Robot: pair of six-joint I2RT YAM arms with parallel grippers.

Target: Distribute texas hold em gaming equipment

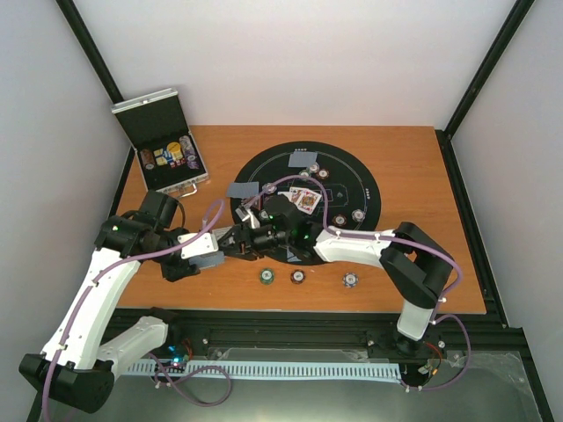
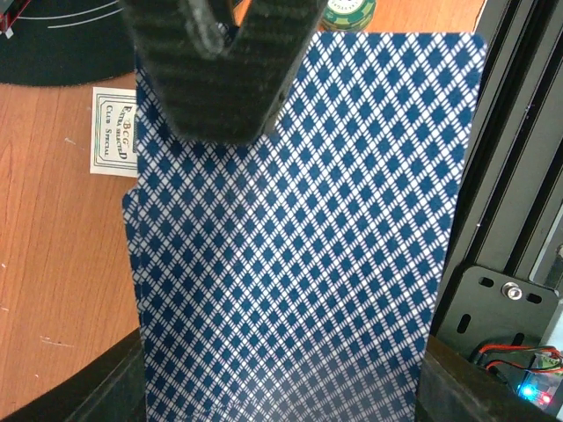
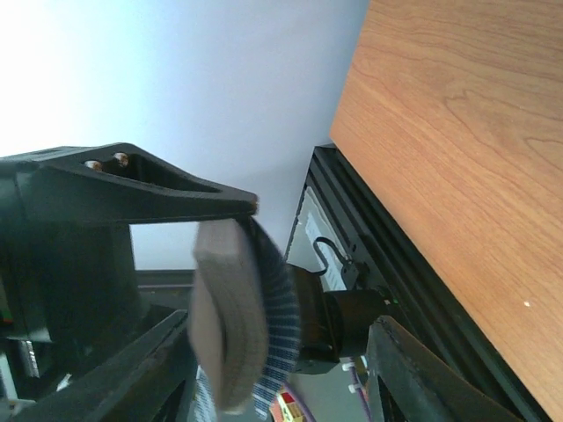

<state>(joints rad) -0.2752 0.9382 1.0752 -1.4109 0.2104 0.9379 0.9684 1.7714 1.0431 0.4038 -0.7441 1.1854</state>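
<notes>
While the left gripper (image 1: 193, 260) clamps the deck (image 2: 299, 246) of blue-patterned cards across its width, just off the near-left rim of the black mat (image 1: 369, 189), the right gripper (image 1: 264, 236) meets it from the opposite side. The right jaws are part open, and the deck, seen edge-on in the right wrist view, sits in the gap close to one finger. The step in hand appears to be dealing: a card is about to be drawn off the held deck. Several face-down cards (image 1: 301, 159) and a few face-up ones (image 1: 303, 200) lie on the mat. A green chip (image 1: 266, 276), a maroon chip (image 1: 298, 277) and a purple-white chip (image 1: 350, 280) sit in a row on the wood nearer the arms. More chips remain in the open metal case (image 1: 141, 119) at the far-left corner. The next move probably calls for the right fingers to close on the top card alone and slide it clear without dragging its neighbours. In the overhead view the meeting of the two grippers is a dark tangle, and the deck itself shows as a pale grey-blue block. Whether the dark finger (image 2: 220, 61) crossing the top card touches it cannot be told. Card faces and deck count are hidden, and the deck cuts off most of the left wrist view.
</notes>
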